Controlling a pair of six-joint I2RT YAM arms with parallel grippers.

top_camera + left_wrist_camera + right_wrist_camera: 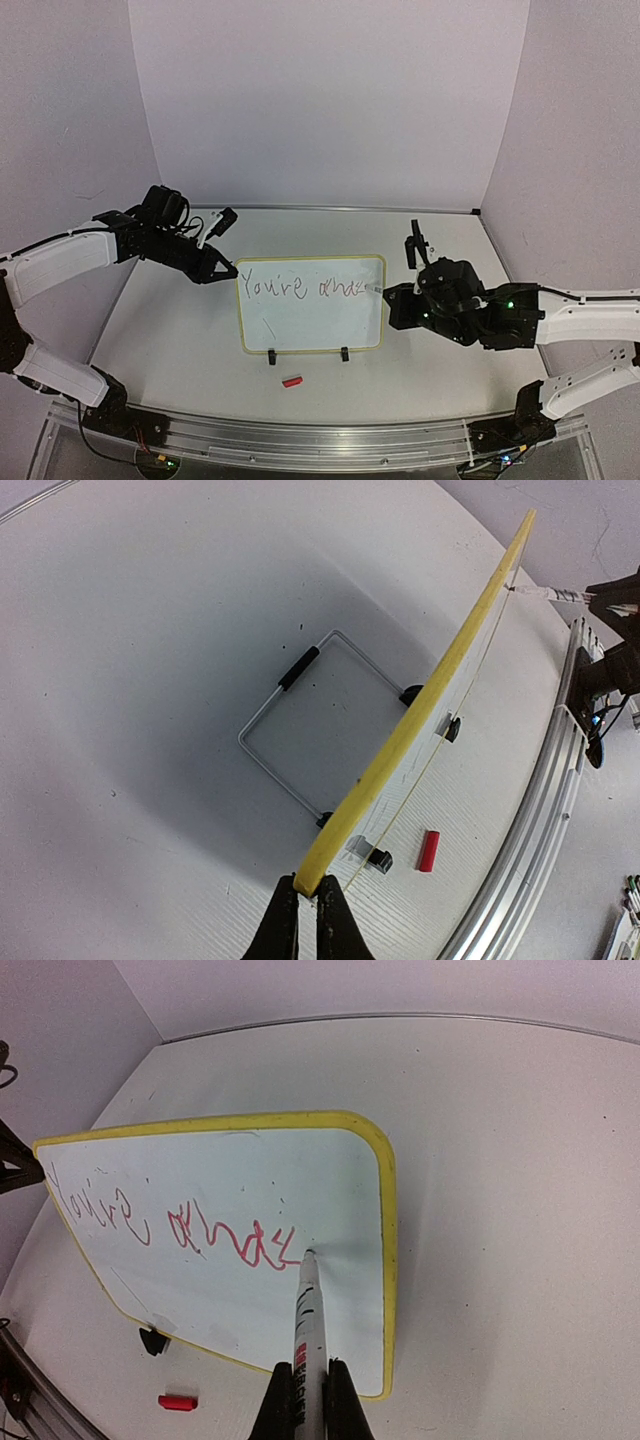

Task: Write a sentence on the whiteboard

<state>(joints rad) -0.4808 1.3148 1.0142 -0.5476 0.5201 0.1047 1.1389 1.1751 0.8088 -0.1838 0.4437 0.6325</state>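
**Mid-word, tip close to the right edge: brace firm, press light**

Board point(310, 322) stands tilted at mid-worktop point(160, 340), feet point(272, 355) twd the arms, wire stand point(300, 720) behind it. Left end effector point(308, 892) is clamped on the board's yellow left edge. Right end effector point(308, 1375) is clamped on a marker point(308, 1310), tip touching the white face just right of the last stroke. Sentence point(190, 1228) reads approx. "You're amaz", one line across the upper part; lower part is bare. Red cap point(291, 381) lies on the worktop just in front of the board, not touching it.

Step in hand, as I read it: finishing the word.

- Room btwn tip and the right edge looks tight. Make remaining letters small, or lift and carry on w/ a second line on the bare lower part.
- Pressure: just enough for ink. Board is propped, not flat, so a hard push prob. tips it back or slides it.
- Left grip is the brace; hold it steady during every stroke.
- Lift the tip clear btwn letters to avoid drag lines.
- For a lower line, watch the feet and the cap.
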